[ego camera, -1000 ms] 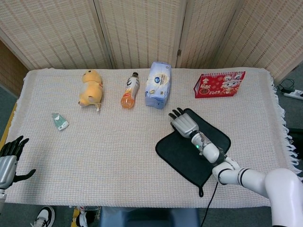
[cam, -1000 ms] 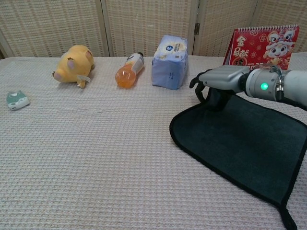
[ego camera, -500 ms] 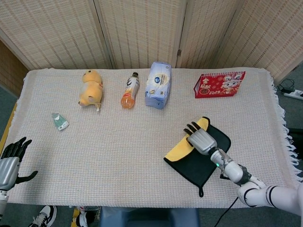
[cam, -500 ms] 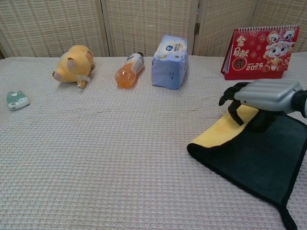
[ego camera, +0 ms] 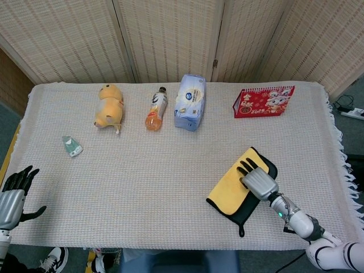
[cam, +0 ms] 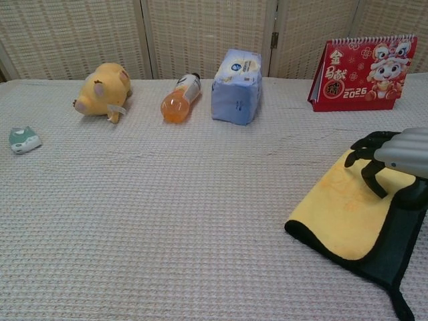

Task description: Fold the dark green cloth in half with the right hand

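1. The table, under a woven cream cover, bears everything. All places below are given from the dark green cloth, which lies near the table's front right part.
2. The dark green cloth lies with its yellow underside turned up over most of it. Dark green shows only along the right and near edges and at a small tail toward the front. That fits a far-left flap drawn across toward the near right, which I judge puts the fold well along but not yet squared up.
3. The right hand sits on top of the cloth at the fold's leading edge, fingers curled down onto the yellow face. It seems to pinch the flap, as it would to carry it, but the chest view cuts the hand off, so I cannot tell for sure.
4. The tissue pack lies well behind the cloth and to its left.
5. The red calendar stands well behind the cloth.
6. The yellow plush toy lies far to its left and behind.
7. The left hand hangs at the table's front left corner, far from the cloth, fingers apart and holding nothing, since the task is the other hand's.
8. The orange bottle lies on its side behind, left of the tissue pack.
9. The small green packet lies far left.
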